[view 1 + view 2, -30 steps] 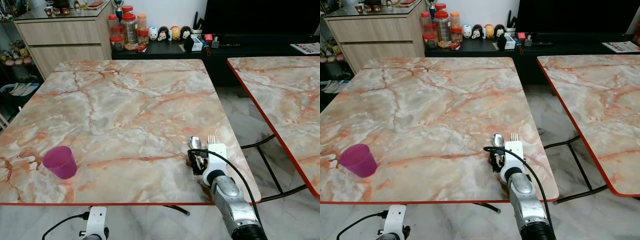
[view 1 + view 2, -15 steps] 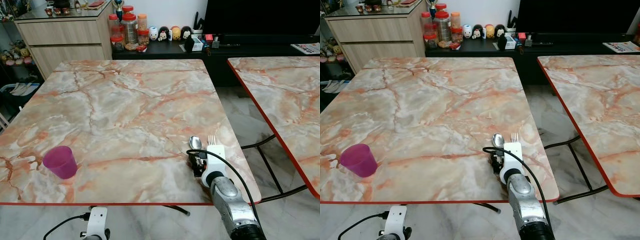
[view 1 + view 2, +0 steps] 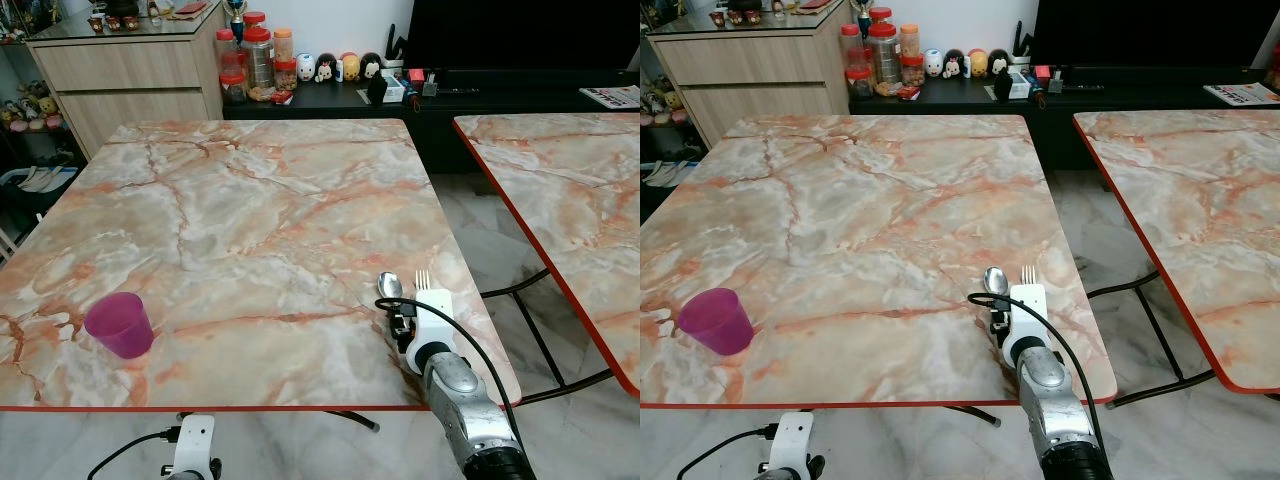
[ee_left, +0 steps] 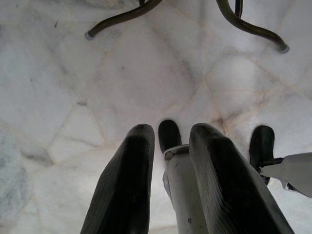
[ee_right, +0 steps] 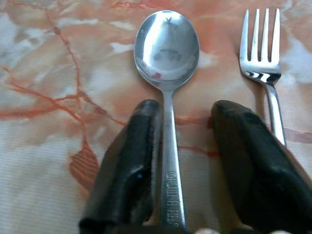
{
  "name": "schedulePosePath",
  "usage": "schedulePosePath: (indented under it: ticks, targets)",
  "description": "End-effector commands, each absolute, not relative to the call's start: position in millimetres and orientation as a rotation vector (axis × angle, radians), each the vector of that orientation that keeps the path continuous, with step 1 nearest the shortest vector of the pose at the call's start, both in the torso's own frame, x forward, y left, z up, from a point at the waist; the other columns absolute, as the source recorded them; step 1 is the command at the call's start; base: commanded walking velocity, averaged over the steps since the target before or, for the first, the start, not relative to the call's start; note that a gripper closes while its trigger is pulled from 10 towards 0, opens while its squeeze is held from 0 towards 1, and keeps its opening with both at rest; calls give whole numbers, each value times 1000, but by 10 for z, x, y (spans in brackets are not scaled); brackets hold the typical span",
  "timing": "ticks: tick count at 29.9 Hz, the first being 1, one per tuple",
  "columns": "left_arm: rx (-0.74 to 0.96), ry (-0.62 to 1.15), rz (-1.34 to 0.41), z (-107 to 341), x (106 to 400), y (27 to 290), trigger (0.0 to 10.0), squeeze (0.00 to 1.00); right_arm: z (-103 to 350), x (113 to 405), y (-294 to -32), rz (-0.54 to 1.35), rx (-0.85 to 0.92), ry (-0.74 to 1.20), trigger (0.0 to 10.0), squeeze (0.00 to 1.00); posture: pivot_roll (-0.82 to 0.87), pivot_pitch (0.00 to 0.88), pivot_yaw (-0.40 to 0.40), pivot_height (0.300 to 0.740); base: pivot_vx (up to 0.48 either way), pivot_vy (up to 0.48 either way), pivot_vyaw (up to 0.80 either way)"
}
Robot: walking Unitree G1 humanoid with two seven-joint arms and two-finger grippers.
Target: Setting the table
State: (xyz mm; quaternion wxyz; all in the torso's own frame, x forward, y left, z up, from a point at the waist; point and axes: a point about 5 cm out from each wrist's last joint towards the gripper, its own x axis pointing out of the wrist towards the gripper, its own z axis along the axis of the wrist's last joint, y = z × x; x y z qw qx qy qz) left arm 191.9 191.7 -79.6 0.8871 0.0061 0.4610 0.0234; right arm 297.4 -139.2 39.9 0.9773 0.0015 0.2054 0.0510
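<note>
Near the front right corner of the marble table [image 3: 260, 200] is where I've got the right gripper [image 5: 192, 161] parked, low over the cutlery. From its wrist cam the two black fingers [image 5: 129, 161] are spread apart with the spoon [image 5: 167, 53] handle running up between them, close against one finger but not pinched, so I'd call the claw open and holding nothing. The fork [image 5: 261, 53] lies just beside the spoon, parallel, tines pointing away from me, and the other finger sits between the two handles, close to the fork. Both pieces look flat on the tabletop. The purple cup [image 3: 119, 324] is way over on the left side near the front edge, well apart from the cutlery. Left gripper [image 4: 170, 165] is just hanging under the table edge pointing at the floor tiles, fingers a little apart, nothing in them. My read is that I'm on the cutlery step, and the spoon and fork look almost placed. The next move is probably closing on the spoon handle and shifting the spoon left, away from the fork, since that fork is tight to the finger. After that I'd guess the cup needs bringing nearer the setting, but that's just my call.
</note>
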Motion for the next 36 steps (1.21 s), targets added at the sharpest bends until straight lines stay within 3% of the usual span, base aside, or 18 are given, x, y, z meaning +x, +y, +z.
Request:
schedulePosePath:
  ticks: [1,28,34,35,36]
  targets:
    - [-6,973,56,-802,1914,1918,10000,0,387,2975,-1347,128,0,440,0,0,-34,0,-5,740,0,0,0]
    - [3,983,78,-814,1887,1941,10000,0,419,2988,-1219,193,31,419,0,0,-28,0,-10,740,0,0,0]
    - [-1,962,95,-793,1923,1950,10000,0,575,3061,-1191,191,45,309,0,0,-27,0,-9,740,0,0,0]
    - [-2,959,96,-791,1926,1952,10000,0,618,3075,-1182,191,61,281,3686,0,-27,0,-8,740,0,0,0]
    - [-1,957,97,-789,1928,1954,10000,0,695,3099,-1171,190,84,233,10000,0,-27,0,-7,740,0,0,0]
